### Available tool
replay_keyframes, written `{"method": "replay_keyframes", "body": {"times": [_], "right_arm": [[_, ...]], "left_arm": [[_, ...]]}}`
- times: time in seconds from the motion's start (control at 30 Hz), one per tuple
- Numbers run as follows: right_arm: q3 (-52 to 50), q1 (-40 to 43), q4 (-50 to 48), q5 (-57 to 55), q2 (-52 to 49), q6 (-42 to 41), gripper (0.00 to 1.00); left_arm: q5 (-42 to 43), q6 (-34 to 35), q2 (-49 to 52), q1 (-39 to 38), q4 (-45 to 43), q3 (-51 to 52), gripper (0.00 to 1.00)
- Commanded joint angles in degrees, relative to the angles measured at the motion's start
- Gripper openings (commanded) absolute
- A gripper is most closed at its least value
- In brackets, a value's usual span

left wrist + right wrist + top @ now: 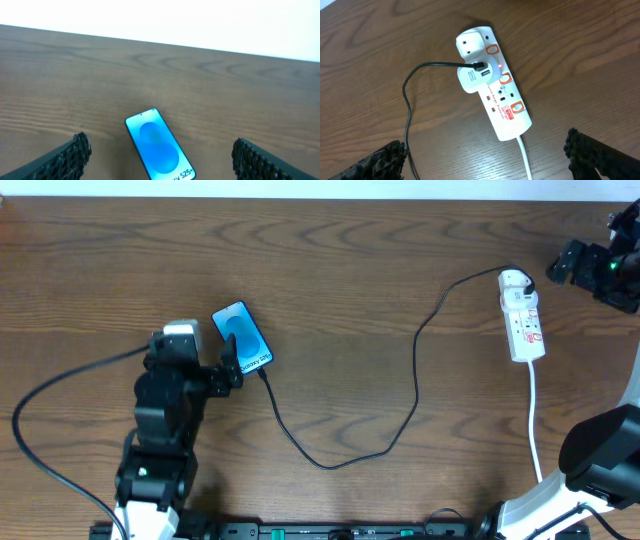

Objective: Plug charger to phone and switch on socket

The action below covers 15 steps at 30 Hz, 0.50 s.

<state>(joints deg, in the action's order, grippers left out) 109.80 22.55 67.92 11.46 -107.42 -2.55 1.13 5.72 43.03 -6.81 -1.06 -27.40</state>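
Note:
The phone lies face up on the wooden table, blue screen lit; in the left wrist view it lies between my fingers. My left gripper is open, raised well above the table, short of the phone's near end. The charger runs from that end in a long loop to a white adapter plugged into the socket. The join at the phone is too small to judge. A small red light glows on the socket. My right gripper is open, above and right of the socket.
The socket's white cord runs towards the front edge, near the right arm's base. A thick black robot cable loops at the left of the left arm.

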Motion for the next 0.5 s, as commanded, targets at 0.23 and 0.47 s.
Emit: {"method": "replay_keyframes", "body": {"times": [0.23, 0.47], "right_arm": [[0.5, -0.1, 0.0, -0.4, 0.3, -0.6, 0.99], [0.5, -0.1, 0.0, -0.4, 0.3, -0.6, 0.99]], "left_arm": [[-0.3, -0.5, -11.9, 0.0, -13.4, 14.4, 0.92], [-0.3, -0.5, -18.7, 0.0, -17.0, 20.5, 0.93]]}}
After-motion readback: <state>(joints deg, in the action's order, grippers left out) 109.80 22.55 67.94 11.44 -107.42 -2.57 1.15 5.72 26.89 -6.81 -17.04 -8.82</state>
